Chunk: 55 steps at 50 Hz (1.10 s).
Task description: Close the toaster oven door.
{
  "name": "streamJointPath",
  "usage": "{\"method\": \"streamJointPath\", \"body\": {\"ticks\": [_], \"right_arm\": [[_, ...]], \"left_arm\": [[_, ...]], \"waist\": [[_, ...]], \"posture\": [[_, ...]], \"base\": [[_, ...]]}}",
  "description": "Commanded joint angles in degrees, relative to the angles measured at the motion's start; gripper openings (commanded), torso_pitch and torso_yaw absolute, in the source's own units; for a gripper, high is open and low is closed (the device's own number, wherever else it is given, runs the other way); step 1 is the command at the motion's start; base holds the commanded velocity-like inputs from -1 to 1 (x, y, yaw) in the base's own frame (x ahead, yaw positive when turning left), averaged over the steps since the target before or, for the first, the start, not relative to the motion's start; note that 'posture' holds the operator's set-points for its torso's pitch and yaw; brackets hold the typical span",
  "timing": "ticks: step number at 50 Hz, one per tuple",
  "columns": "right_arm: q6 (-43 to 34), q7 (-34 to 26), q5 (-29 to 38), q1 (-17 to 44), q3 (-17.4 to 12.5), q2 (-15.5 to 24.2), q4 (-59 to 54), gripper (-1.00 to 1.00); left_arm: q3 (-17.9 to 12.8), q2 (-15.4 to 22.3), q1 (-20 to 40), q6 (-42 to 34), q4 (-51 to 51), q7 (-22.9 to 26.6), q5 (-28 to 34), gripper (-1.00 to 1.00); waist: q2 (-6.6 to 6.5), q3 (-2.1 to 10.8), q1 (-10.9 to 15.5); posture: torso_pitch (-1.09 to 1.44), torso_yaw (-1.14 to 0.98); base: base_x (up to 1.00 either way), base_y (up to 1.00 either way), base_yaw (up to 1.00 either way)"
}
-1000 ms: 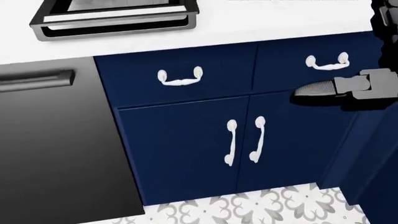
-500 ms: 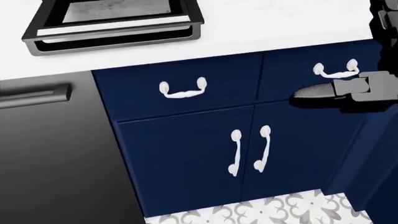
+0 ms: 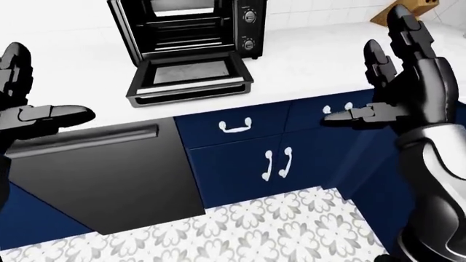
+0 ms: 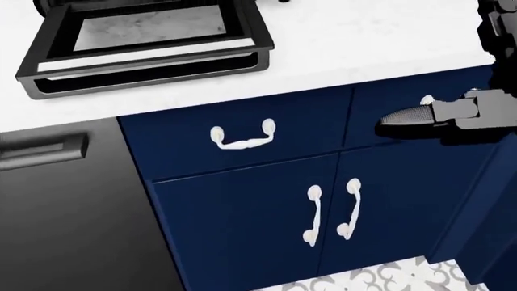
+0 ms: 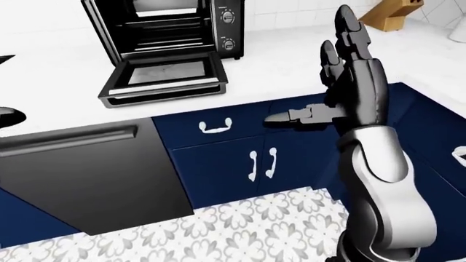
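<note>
A black toaster oven stands on the white counter at the top of the left-eye view. Its glass door hangs folded down flat, reaching almost to the counter edge; the head view shows the same door at its top left. My right hand is raised at the right, fingers spread and open, well to the right of the door and touching nothing. My left hand is open at the left edge, level with the counter edge, also apart from the door.
Below the counter are navy drawers and cupboard doors with white handles. A black dishwasher front fills the lower left. A wooden knife block stands on the counter at the top right. The floor is patterned tile.
The head view has shifted: counter, drawers and oven door all slid downward in it, so more of the open door shows. My right hand stays in the same spot in that view.
</note>
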State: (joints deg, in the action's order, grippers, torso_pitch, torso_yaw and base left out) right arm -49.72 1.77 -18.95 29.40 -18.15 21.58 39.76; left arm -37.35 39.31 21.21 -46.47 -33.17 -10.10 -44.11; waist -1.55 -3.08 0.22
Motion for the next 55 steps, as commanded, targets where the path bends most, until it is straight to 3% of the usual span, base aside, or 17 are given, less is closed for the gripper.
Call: {"method": "streamJointPath", "body": {"ticks": [1, 5, 6, 8, 14, 18, 19, 21, 28, 31, 32, 34, 40, 44, 45, 47, 55], "right_arm": [[1.79, 0.43, 0.35, 1.35, -0.81, 0.75, 1.21, 1.0], [1.9, 0.4, 0.12, 1.45, -1.35, 1.09, 0.89, 1.0], [1.93, 0.42, 0.08, 1.48, -1.39, 1.24, 0.81, 1.0], [1.87, 0.51, -0.05, 1.64, -1.52, 1.46, 0.72, 1.0], [1.97, 0.71, -0.46, 1.92, -1.93, 2.06, 0.24, 1.0], [1.84, 1.01, -0.66, 2.32, -1.73, 2.18, 0.13, 1.0], [1.95, 1.02, -0.66, 2.37, -1.68, 2.22, -0.01, 1.0], [2.03, 1.01, -0.67, 2.25, -1.7, 2.27, 0.01, 1.0], [2.13, 1.1, -0.68, 2.24, -1.59, 2.37, -0.05, 1.0], [1.95, 1.16, -0.73, 2.47, -1.6, 2.4, -0.05, 1.0], [1.88, 1.19, -0.76, 2.56, -1.54, 2.4, -0.03, 1.0], [1.94, 1.23, -0.72, 2.56, -1.43, 2.34, -0.07, 1.0], [1.47, 1.3, -0.87, 2.89, -1.47, 2.44, 0.2, 1.0], [1.34, 1.48, -0.94, 3.0, -1.41, 2.43, 0.29, 1.0], [1.36, 1.49, -0.91, 2.98, -1.34, 2.41, 0.27, 1.0], [1.45, 1.38, -0.82, 3.12, -1.31, 2.53, 0.02, 1.0], [1.68, 1.21, -0.44, 2.82, -1.26, 2.36, 0.02, 1.0]], "left_arm": [[-0.73, 1.16, 1.15, 1.83, -1.05, 0.17, -0.29, 1.0], [-1.68, 2.24, 1.23, 1.85, -0.3, 0.18, -1.13, 1.0], [-2.28, 2.6, 0.45, 2.65, 0.29, 1.1, -0.46, 1.0], [-3.59, 3.12, -0.32, 3.16, 0.92, 1.9, -0.11, 1.0], [-4.46, 4.51, -0.25, 3.94, 2.59, 1.85, 0.0, 1.0], [-4.63, 4.63, -0.31, 3.95, 2.56, 1.49, -0.16, 1.0], [-4.74, 4.72, -0.35, 3.94, 2.6, 1.46, -0.24, 1.0], [-4.83, 4.72, -0.54, 3.98, 2.56, 1.47, -0.32, 1.0], [-4.96, 4.43, -1.25, 4.38, 2.52, 1.91, -0.01, 1.0], [-5.04, 4.47, -1.08, 4.04, 2.44, 1.8, -0.19, 1.0], [-5.1, 4.6, -0.94, 3.9, 2.49, 1.73, -0.32, 1.0], [-5.11, 4.53, -1.07, 3.99, 2.51, 1.73, -0.3, 1.0], [-5.21, 4.73, -1.04, 3.7, 2.43, 1.47, -0.79, 1.0], [-5.39, 4.71, -1.25, 3.85, 2.6, 1.53, -0.75, 1.0], [-5.56, 4.75, -1.29, 3.74, 2.57, 1.52, -0.87, 1.0], [-5.98, 4.96, -1.4, 3.58, 2.46, 1.54, -1.14, 1.0], [-8.14, 4.64, -3.87, 3.72, 1.51, 3.03, -1.18, 1.0]], "waist": [[-0.23, 0.71, -0.14], [4.44, 1.56, 0.24], [2.59, 1.26, -0.12], [3.41, 1.27, -0.22], [0.7, 0.56, -0.65], [-5.23, 1.8, -1.13], [-2.93, 1.23, -0.5], [-3.49, 0.84, -0.48], [0.55, 0.64, 0.07], [4.53, 1.6, 0.33], [2.38, 1.18, -0.15], [3.28, 1.26, -0.24], [0.59, 0.49, -0.69], [-5.39, 1.89, -1.08], [-2.83, 1.19, -0.62], [-3.52, 0.84, -0.48], [1.68, 0.78, 0.2]], "posture": [[0.0, 0.0], [0.0, 0.0], [0.0, 0.0], [0.0, 0.0], [0.0, 0.0], [0.0, 0.0], [0.0, 0.0], [0.0, 0.0], [0.0, 0.0], [0.0, 0.0], [0.0, 0.0], [0.0, 0.0], [0.0, 0.0], [0.0, 0.0], [0.0, 0.0], [0.0, 0.0], [0.0, 0.0]], "base": [[0.16, 0.1, 0.0], [0.15, 0.1, 0.0], [0.15, 0.1, 0.0], [0.15, 0.1, 0.0], [0.16, 0.1, 0.0], [0.16, 0.1, 0.0], [0.16, 0.1, 0.0], [0.16, 0.09, 0.0], [0.15, 0.1, 0.0], [0.15, 0.1, 0.0], [0.16, 0.09, 0.0], [0.15, 0.1, 0.0], [0.16, 0.1, 0.0], [0.16, 0.1, 0.0], [0.16, 0.1, 0.0], [0.15, 0.1, 0.0], [0.16, 0.1, 0.0]]}}
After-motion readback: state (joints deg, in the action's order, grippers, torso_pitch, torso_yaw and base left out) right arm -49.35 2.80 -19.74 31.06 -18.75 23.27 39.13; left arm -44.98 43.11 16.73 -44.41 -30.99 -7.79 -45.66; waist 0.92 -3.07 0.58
